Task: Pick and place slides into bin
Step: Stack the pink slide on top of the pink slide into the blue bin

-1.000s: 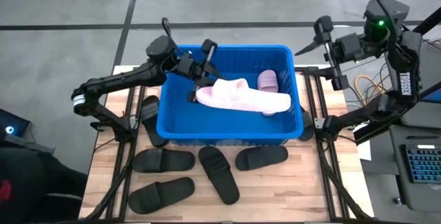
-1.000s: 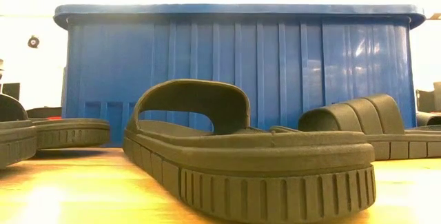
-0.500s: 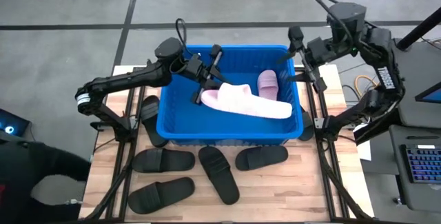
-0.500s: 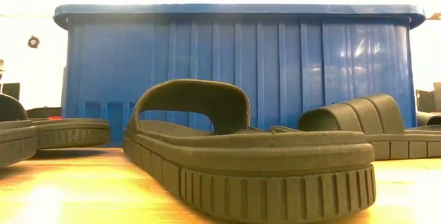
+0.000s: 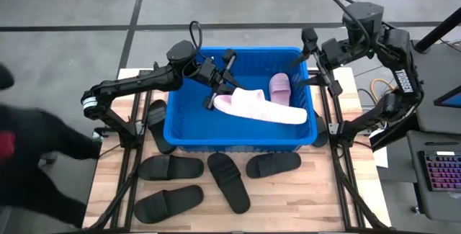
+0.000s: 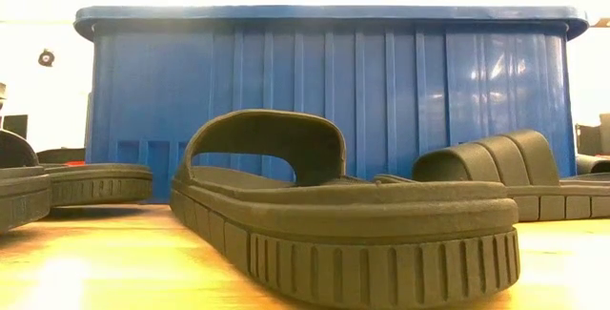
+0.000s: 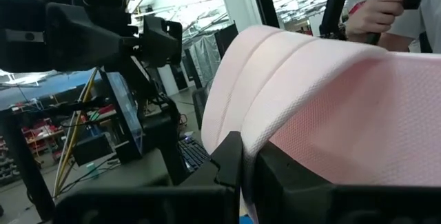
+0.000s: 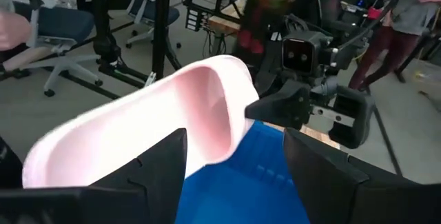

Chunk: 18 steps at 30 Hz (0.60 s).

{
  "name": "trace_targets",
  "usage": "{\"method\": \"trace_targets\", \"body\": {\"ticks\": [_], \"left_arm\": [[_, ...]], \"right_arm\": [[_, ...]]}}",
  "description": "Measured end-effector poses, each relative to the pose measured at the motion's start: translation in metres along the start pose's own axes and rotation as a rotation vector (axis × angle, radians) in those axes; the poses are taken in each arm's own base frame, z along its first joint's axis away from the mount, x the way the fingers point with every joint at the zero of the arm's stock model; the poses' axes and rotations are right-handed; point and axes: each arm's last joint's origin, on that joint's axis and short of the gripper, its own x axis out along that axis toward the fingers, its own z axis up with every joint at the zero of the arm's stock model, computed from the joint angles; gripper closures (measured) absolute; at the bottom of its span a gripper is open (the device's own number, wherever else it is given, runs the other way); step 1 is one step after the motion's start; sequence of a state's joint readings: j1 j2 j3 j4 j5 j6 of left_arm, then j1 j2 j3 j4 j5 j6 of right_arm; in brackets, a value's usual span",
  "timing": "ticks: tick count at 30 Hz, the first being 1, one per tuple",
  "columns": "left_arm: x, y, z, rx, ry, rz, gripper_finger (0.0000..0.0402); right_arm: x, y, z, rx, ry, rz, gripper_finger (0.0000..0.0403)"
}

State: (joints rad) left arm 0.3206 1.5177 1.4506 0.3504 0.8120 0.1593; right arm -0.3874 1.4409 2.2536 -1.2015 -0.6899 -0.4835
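Blue plastic bin (image 5: 189, 129): holds one pink slide.
Pink slide (image 5: 259, 107): over bin, light, flexible foam (best pinched at strap edge).
Left gripper (image 5: 216, 90): clamped on its strap.
Right gripper (image 5: 315, 55): spread, empty, at bin's corner.

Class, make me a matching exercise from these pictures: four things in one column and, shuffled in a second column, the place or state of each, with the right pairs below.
Column 1
1. left gripper
2. right gripper
3. second pink slide
4. black slides

Column 2
A. lying on the wooden table in front of the bin
B. open, holding nothing, by the bin's far right corner
C. shut on the pink slide, holding it over the bin
D. lying inside the bin near its far right corner

Pairs: 1-C, 2-B, 3-D, 4-A
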Motion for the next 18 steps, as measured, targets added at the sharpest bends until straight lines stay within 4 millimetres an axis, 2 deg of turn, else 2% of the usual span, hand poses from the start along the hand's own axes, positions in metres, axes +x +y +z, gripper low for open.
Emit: {"method": "trace_targets", "body": {"ticks": [6, 18], "left_arm": [[0.000, 0.000, 0.000, -0.004, 0.000, 0.000, 0.0401], [0.000, 0.000, 0.000, -0.026, 0.001, 0.000, 0.0401]], "right_arm": [[0.021, -0.009, -0.008, 0.027, 0.052, 0.045, 0.0172], [0.048, -0.029, -0.019, 0.047, 0.084, 0.072, 0.0172]]}}
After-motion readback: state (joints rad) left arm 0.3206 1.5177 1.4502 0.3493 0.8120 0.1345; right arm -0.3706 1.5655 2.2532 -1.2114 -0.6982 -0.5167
